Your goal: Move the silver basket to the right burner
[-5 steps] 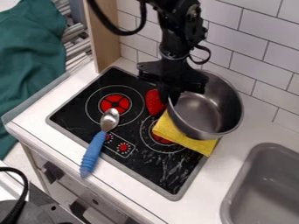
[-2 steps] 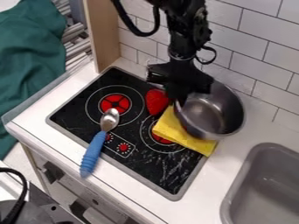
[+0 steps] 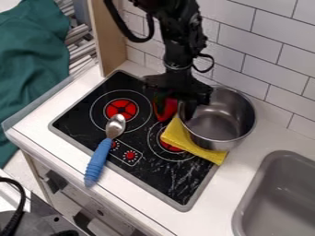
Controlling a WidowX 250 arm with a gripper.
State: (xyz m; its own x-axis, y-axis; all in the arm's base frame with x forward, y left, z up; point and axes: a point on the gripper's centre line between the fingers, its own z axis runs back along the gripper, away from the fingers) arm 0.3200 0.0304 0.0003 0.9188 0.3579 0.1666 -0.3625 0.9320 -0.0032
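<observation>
The black gripper (image 3: 175, 107) hangs over the back of the stove, at the left rim of the silver pot. It looks open, one finger over the red object and the other just inside the pot's rim. The silver pot (image 3: 224, 115) stands upright at the stove's back right edge, partly on the yellow cloth (image 3: 188, 142) and partly past the stove. The right burner (image 3: 168, 144) lies to the pot's front left, partly under the cloth.
A red object (image 3: 166, 110) lies left of the pot, partly hidden by the gripper. The blue-handled spoon (image 3: 98, 159) crosses the stove's front edge. A grey sink (image 3: 277, 198) is at the lower right, and a tiled wall (image 3: 271, 60) stands behind.
The gripper first shifted right, then back left, and its fingers have spread apart. The pot's tilt has lessened, and it now sits more level at nearly the same place.
</observation>
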